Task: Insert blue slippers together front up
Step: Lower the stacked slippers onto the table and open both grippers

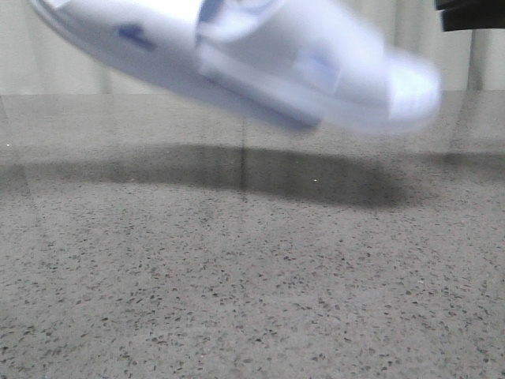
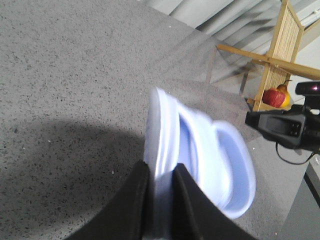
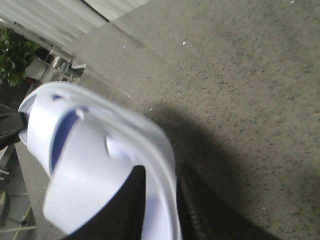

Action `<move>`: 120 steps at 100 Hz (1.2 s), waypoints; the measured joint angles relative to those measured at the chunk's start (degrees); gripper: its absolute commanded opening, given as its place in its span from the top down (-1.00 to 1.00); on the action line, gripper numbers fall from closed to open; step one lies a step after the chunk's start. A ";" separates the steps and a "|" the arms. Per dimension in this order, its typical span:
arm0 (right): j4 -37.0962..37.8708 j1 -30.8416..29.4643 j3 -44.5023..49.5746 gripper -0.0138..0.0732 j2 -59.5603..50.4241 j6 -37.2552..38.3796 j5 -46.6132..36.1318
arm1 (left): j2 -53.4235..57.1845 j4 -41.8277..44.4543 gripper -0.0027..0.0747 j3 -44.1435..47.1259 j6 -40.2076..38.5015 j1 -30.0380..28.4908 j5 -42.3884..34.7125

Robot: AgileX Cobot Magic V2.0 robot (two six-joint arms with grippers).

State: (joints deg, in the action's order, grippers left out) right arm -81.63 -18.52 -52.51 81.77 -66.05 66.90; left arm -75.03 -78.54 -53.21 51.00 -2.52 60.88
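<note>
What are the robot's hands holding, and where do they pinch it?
The left one holds a blue slipper by its edge. The left gripper pinches one slipper by the sole's rim; the right gripper pinches nothing.

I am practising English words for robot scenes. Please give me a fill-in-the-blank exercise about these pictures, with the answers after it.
1. The blue slippers are held in the air above the speckled ____.
2. In the left wrist view, the left gripper is ____ on a slipper's edge.
3. On the table beneath the slippers lies a dark ____.
4. The right gripper grips a slipper between its two ____ fingers.

Answers: table; shut; shadow; black
</note>
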 measured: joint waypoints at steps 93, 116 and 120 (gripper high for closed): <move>-0.64 -2.43 -0.03 0.43 -0.08 -0.02 0.78 | -13.45 8.23 0.68 0.00 2.56 0.00 -14.26; -0.42 -2.43 -0.03 0.43 -0.08 -0.02 0.78 | -13.58 8.87 0.02 0.00 6.10 0.00 -14.26; -0.32 -2.43 -0.03 0.43 -0.08 -0.02 0.78 | -13.58 8.87 -0.07 0.00 6.44 0.00 -14.26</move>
State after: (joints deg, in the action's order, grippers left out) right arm -81.94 -20.95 -52.55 81.68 -66.08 67.69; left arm -88.61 -69.67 -53.21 57.45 -2.52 46.62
